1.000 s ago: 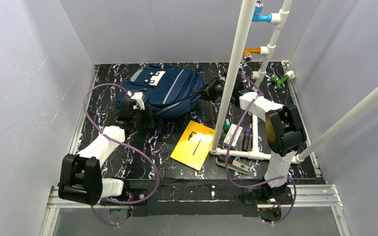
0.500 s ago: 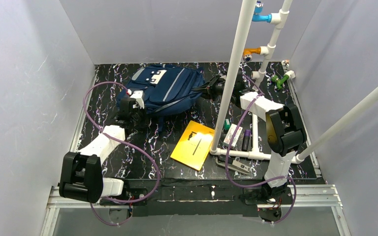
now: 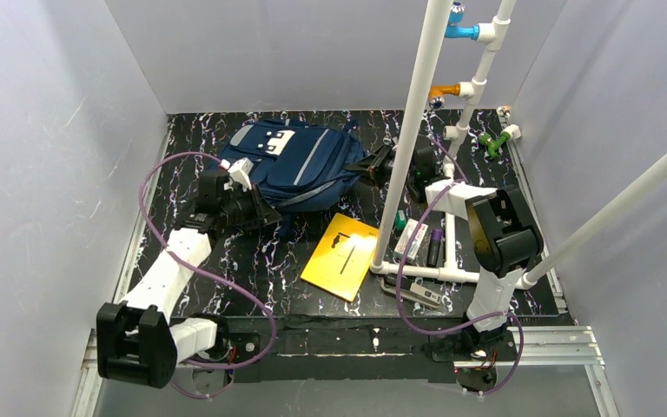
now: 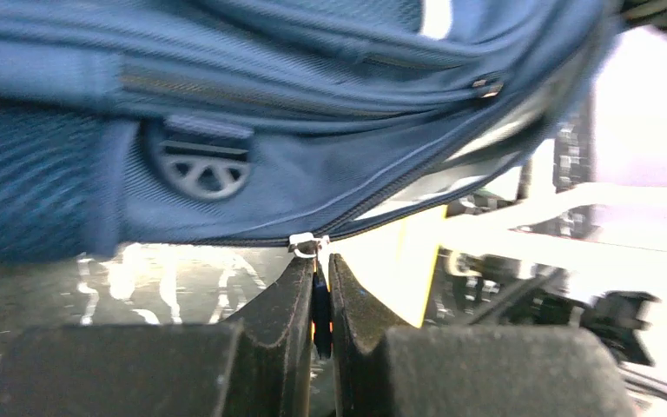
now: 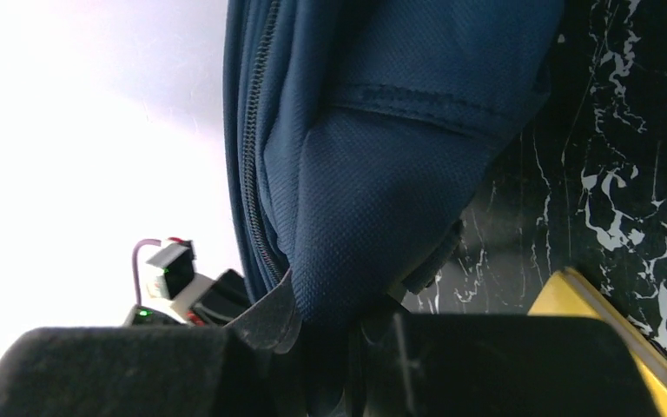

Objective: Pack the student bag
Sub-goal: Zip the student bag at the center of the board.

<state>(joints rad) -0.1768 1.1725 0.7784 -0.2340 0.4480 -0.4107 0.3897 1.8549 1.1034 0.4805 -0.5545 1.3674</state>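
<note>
Left gripper (image 4: 320, 265) sat pinched shut on the zipper pull (image 4: 306, 243); you had the student bag (image 3: 300, 161) stretching away toward two o'clock.

Stretches the left arm forward from its base, wrist bent toward the right; pinches the left gripper (image 4: 321, 262) nearly closed on a dark zip pull (image 4: 320, 304); folds the right arm at a raised elbow, forearm angled back and leftward; clamps the right gripper (image 5: 326, 326) narrowly on a fold of the student bag (image 3: 300, 161).
</note>
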